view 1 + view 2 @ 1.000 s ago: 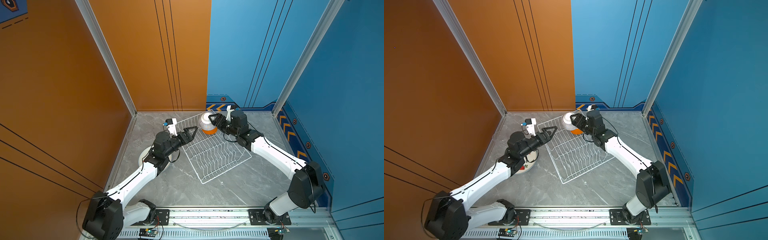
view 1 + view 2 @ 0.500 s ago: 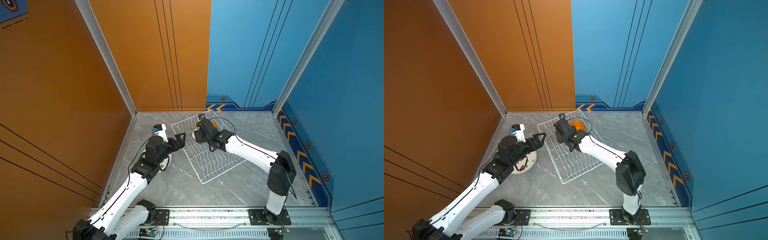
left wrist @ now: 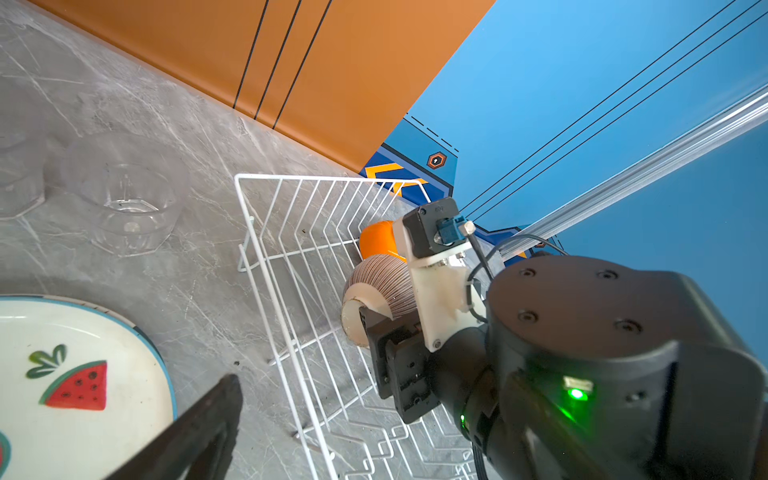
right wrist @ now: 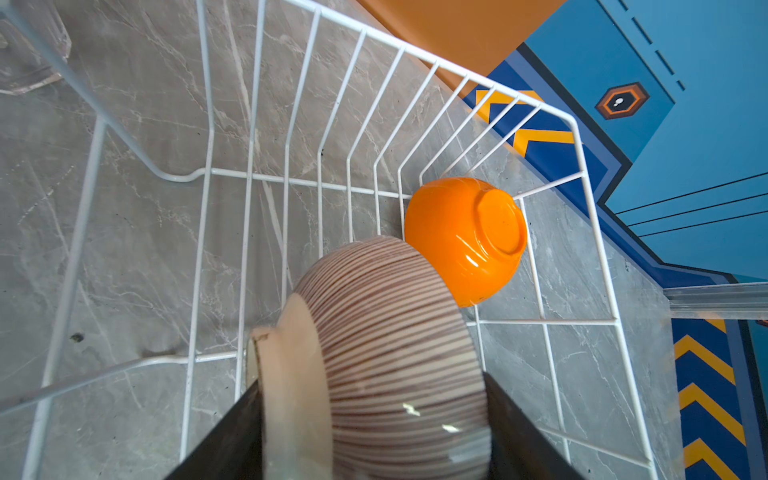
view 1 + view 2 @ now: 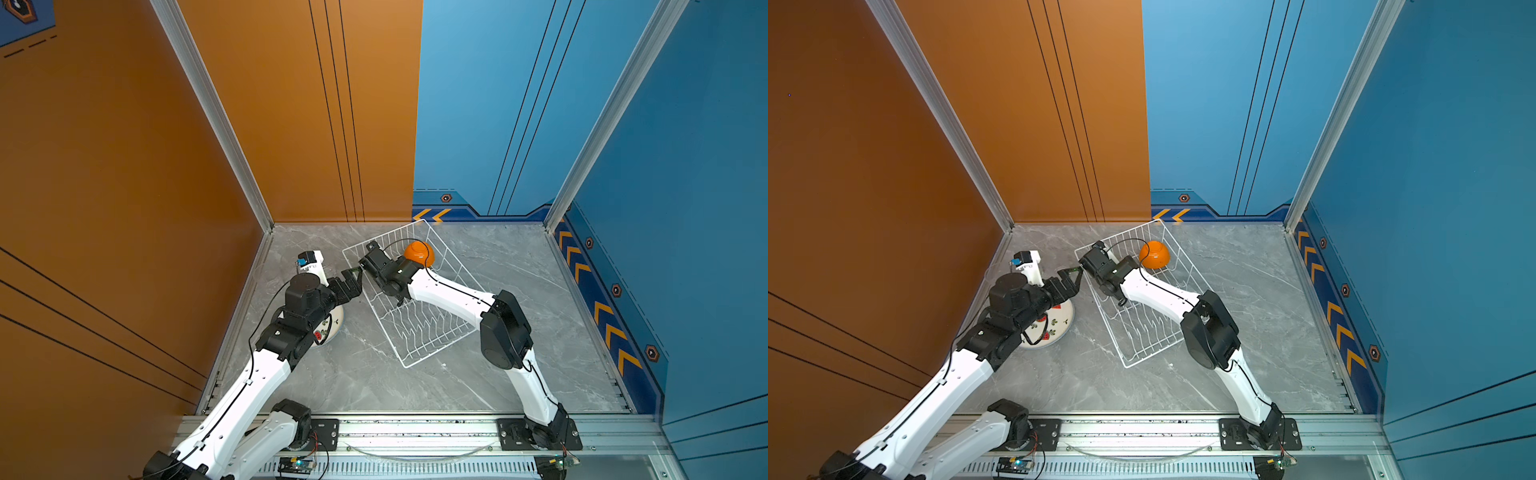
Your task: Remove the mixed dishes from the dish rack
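Right wrist view first, says Ana. What has the right gripper (image 4: 370, 382) got?

The striped bowl (image 4: 386, 332), answers Ben. The two black fingers (image 4: 232, 432) stand partly spread with the bowl clamped between them. It is tipped on its side, foot ring toward one finger, rim toward the other.

And where is it?

Inside the dish rack (image 5: 424, 332), above the floor wires at the far end. The rack sits at an angle on the grey marble table (image 5: 374, 386).

Anything else in the rack?

The orange bowl (image 4: 465, 237), upside down in the far corner, just behind the striped one. Whether the two touch, he cannot tell.

The other arm?

In both top views the left gripper (image 5: 355, 281) hangs outside the rack, just beside its left rim and close to the right arm's wrist. Its jaws are spread wide with nothing between them.

What is out on the table?

The watermelon plate (image 3: 83, 332) lies flat, left of the rack, partly under the left arm. A clear glass (image 3: 129, 208) stands beyond it, near the rack's back corner. A second one is cut off at the edge of the left wrist view.
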Robot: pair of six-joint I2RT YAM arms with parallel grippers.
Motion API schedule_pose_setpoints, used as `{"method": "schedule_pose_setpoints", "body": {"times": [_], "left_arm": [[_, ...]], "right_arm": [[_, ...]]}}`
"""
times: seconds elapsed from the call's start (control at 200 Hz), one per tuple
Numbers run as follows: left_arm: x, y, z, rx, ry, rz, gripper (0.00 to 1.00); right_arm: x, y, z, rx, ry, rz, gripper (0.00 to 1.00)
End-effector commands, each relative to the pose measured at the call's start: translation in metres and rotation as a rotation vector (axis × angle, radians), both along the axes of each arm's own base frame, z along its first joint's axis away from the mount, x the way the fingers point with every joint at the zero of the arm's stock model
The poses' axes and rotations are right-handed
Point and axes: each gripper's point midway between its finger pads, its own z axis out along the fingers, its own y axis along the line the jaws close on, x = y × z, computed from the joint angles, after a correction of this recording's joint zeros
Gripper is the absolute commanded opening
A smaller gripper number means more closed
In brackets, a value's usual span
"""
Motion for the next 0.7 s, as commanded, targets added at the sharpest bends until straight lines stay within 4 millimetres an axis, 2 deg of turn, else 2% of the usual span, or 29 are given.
{"method": "schedule_pose_setpoints", "body": {"times": [0.0,0.175,0.43,0.526,0.696], "left_arm": [[0.000,0.003,-0.006,0.008,0.008,-0.005,0.98],[0.002,0.004,-0.007,-0.008,0.015,-0.008,0.98],[-0.001,0.010,-0.009,-0.013,0.016,0.009,0.98],[-0.002,0.011,-0.013,-0.018,0.023,0.009,0.98],[0.003,0.004,-0.018,-0.051,0.041,-0.021,0.98]], "right_arm": [[0.003,0.001,0.015,0.039,-0.001,-0.001,0.63],[0.005,-0.002,0.001,0.126,0.081,-0.010,0.68],[0.007,-0.005,-0.009,0.156,0.120,-0.022,0.68],[0.010,-0.010,-0.006,0.176,0.112,-0.057,0.60],[0.015,-0.024,0.021,0.244,0.092,-0.094,0.62]]}}
